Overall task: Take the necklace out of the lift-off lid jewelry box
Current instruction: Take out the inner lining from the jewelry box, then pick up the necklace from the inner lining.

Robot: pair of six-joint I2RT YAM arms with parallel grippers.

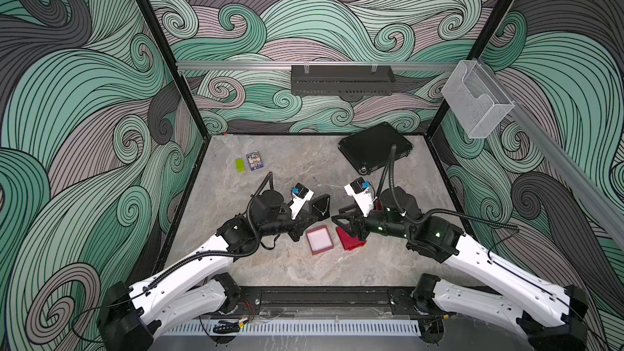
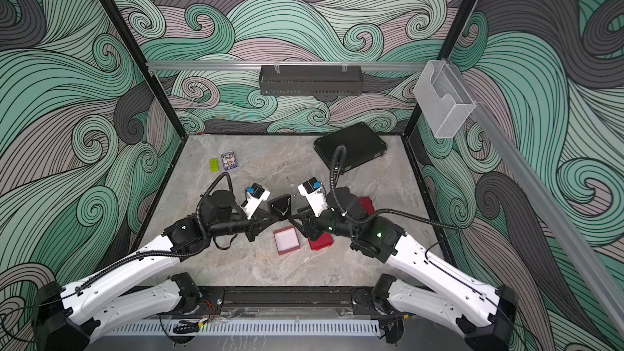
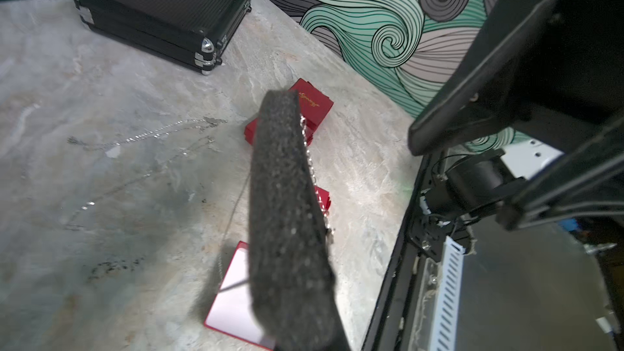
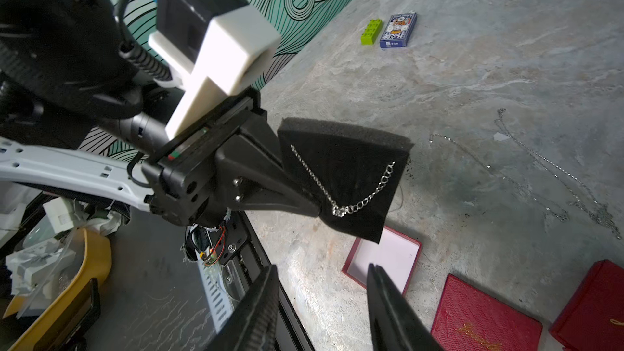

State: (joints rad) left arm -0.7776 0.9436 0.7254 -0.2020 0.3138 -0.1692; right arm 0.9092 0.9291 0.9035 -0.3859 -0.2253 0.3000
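Above the open box (image 4: 391, 254), your left gripper (image 4: 299, 192) is clamping the soft foam insert (image 4: 354, 163); your right gripper (image 4: 320, 298) is gaping empty. The light, slippery necklace (image 4: 358, 202) is begging a mid-drape pinch.

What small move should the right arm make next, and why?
Probably bring the open right gripper to the necklace and pinch it: the left gripper holds the foam pad clear of the open box, with the necklace on it.
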